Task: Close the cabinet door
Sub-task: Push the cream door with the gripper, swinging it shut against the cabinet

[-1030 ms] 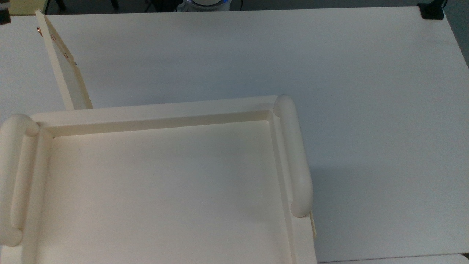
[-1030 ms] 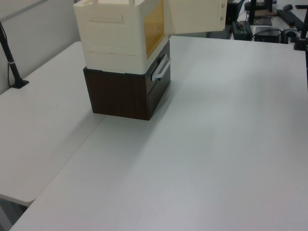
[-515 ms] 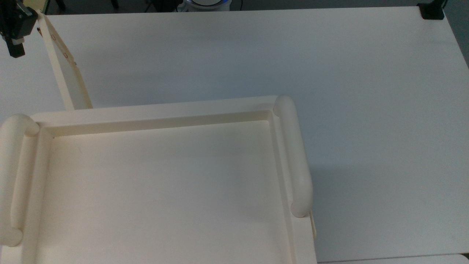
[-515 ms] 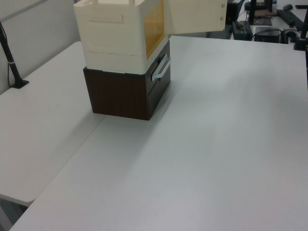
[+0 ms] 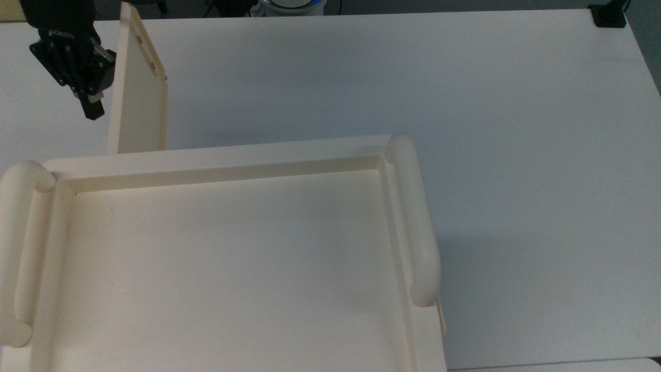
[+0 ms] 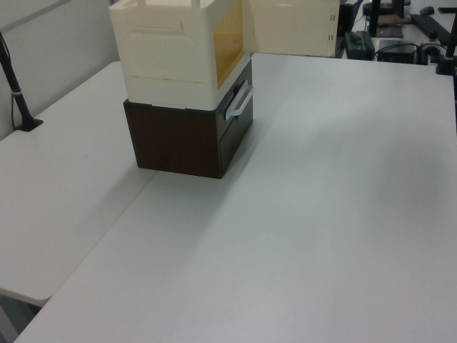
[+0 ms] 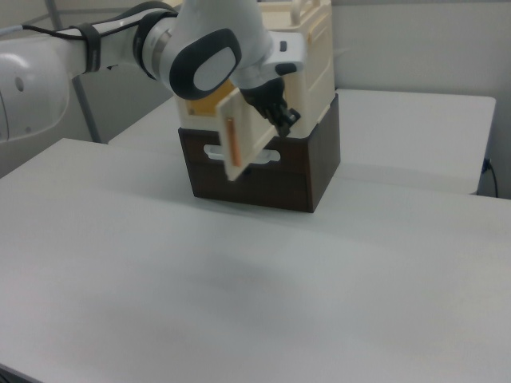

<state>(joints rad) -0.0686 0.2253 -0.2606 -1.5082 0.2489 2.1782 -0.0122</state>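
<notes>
One end effector (image 5: 92, 106) beside the open cabinet door (image 5: 139, 98), finger state unclear, cabinet (image 5: 232, 160) cropped at frame edge

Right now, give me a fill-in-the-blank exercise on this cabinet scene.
1. The cabinet door stands ____, not shut.
2. In the top view, the pincer is on the door's ____ side.
3. The cream cabinet sits on a dark ____ box.
4. That box rests on a ____ table.

Missing words: open; left; brown; white
</notes>
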